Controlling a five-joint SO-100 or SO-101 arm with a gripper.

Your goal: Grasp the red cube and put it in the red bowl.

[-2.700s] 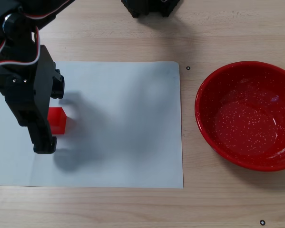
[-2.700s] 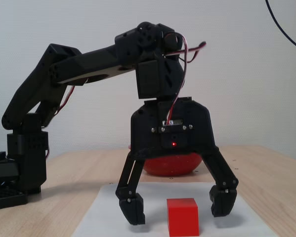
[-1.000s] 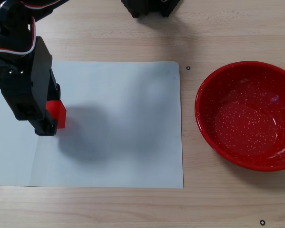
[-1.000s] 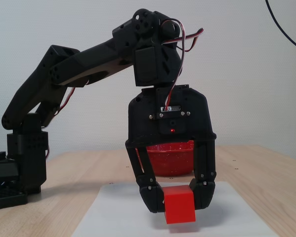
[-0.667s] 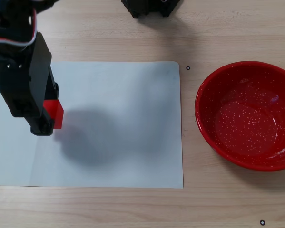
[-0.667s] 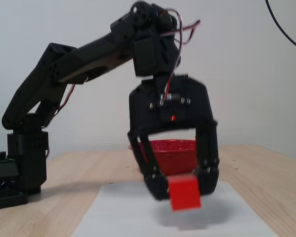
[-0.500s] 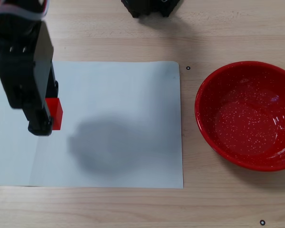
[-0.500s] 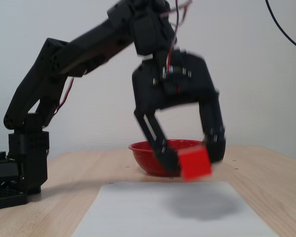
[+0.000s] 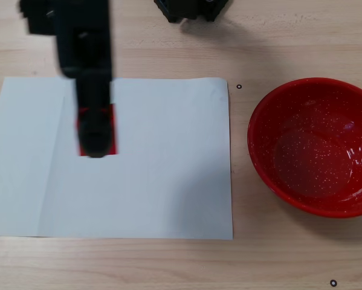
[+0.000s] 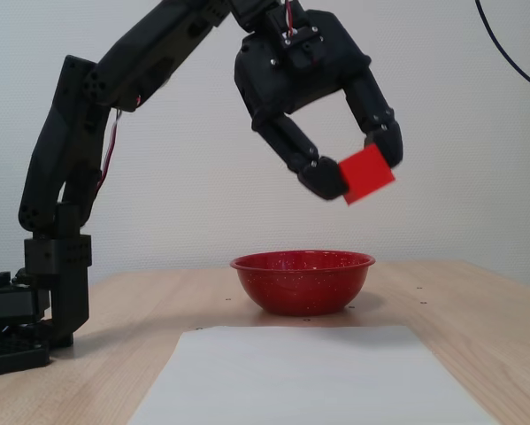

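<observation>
Fixed views: the red cube (image 10: 367, 173) was held aloft, pinched by the gripper (image 10: 359, 173).
A slip was judged possible; it seemed gripped only near one edge, well left of the red bowl (image 9: 314, 147).

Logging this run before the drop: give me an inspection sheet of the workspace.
Surface: wooden table with a white paper sheet lying flat on it.
Job's things: red cube held tilted, high above the paper; red bowl empty, on the bare wood right of the sheet in the top-down fixed view.
Clutter: a small shiny object by the sheet's corner, at the left edge of the top-down view; small black rings on the wood.
Grippers: gripper shut on the cube, raised well clear of the table.
Cables: red and white wires at the wrist; a black cable against the wall.
Surroundings: plain white wall; arm base on the left in the side-on fixed view.
</observation>
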